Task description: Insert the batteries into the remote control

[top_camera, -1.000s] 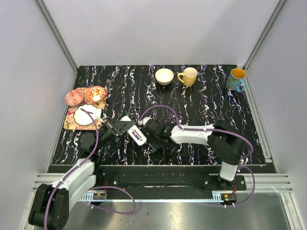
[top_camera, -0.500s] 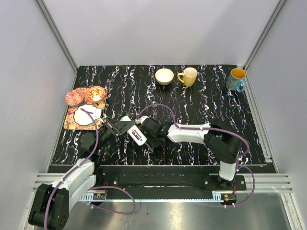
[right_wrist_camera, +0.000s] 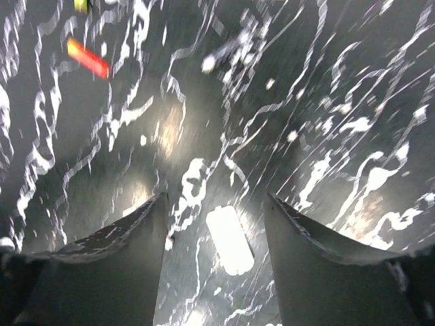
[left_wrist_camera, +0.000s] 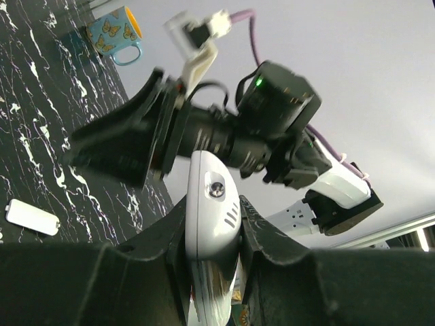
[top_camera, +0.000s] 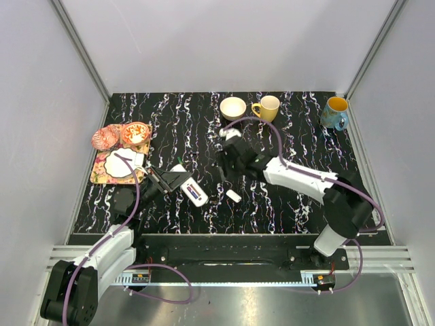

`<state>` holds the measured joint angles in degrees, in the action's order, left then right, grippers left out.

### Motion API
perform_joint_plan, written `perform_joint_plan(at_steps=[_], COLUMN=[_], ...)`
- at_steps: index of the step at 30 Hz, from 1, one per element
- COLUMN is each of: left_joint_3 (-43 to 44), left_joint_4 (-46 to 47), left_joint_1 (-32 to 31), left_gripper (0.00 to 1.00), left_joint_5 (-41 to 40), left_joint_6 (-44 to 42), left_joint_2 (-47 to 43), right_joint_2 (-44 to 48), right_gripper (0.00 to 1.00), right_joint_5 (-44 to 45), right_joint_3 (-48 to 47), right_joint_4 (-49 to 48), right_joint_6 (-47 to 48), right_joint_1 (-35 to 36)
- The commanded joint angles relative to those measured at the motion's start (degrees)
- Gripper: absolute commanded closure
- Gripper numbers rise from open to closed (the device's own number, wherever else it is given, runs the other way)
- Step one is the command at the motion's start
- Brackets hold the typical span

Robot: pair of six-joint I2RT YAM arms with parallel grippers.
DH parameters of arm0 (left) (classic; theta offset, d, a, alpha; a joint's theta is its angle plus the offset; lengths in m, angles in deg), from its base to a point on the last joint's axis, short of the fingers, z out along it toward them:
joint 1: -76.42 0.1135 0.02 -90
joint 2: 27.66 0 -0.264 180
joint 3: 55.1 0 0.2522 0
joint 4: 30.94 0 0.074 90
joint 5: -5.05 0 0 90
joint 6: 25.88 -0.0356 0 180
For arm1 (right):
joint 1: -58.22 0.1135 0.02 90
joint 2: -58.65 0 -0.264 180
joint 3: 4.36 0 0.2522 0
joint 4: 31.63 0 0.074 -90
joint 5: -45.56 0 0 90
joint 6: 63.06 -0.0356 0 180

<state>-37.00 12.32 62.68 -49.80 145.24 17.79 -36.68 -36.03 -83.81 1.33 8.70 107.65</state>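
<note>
Since a second ago the right claw [top_camera: 230,163] has pulled away from the remote [top_camera: 194,192] and swung up the desk [top_camera: 306,149] toward the middle. The left claw [top_camera: 178,182] has stayed where it was.

From above, the left claw grips the near end of the remote, which juts out to the right at a slant, near the front left of the desk. The right claw hangs well apart from it. A small white slab [top_camera: 233,195] lies flat on the desk in front of the right claw. A bowl [top_camera: 233,109], a yellow mug [top_camera: 267,109] and a blue mug [top_camera: 334,113] stand along the far edge. The batteries are too small to pick out here.

From the left wrist, the remote [left_wrist_camera: 211,224] is pinched on edge between the two dark fingers, which press against both its sides. Beyond it the right arm [left_wrist_camera: 272,109] fills the middle. The white slab [left_wrist_camera: 30,216] lies on the desk at the left, and the blue mug [left_wrist_camera: 115,34] stands far off.

From the right wrist the picture is blurred. The right claw [right_wrist_camera: 216,198] is spread wide with nothing in it. The white slab [right_wrist_camera: 230,239] lies on the desk below, between the fingers and not touching them. One red-orange battery [right_wrist_camera: 87,58] lies on the desk well off to the upper left.
</note>
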Motion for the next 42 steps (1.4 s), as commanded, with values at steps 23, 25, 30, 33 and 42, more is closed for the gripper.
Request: perform_joint_plan(at_steps=[23, 25, 30, 33, 42], left_joint_3=[4.3, 5.7, 6.8, 7.4, 9.1], left_joint_4=[5.0, 4.9, 5.8, 6.4, 7.4], left_joint_1=[0.4, 0.4, 0.3, 0.1, -0.8], left_gripper=[1.0, 1.0, 1.0, 1.0, 1.0], left_joint_5=[0.0, 1.2, 1.9, 2.1, 2.8], left_joint_6=[1.8, 2.6, 4.7, 5.4, 6.5], left_joint_2=[-1.3, -1.8, -2.0, -1.9, -1.7], right_joint_2=[-22.1, -23.7, -26.7, -28.6, -34.2], right_gripper=[0.39, 0.37, 0.36, 0.35, 0.33], right_joint_5=[-17.7, -18.0, -19.4, -19.2, -14.6], right_joint_3=[-24.2, -26.5, -29.5, -31.4, -36.8], right_joint_4=[-5.8, -5.5, -5.8, -4.7, -3.2], right_joint_6=[5.1, 5.1, 6.6, 8.0, 15.4], right_joint_1=[-3.3, -3.0, -1.8, -0.7, 1.9])
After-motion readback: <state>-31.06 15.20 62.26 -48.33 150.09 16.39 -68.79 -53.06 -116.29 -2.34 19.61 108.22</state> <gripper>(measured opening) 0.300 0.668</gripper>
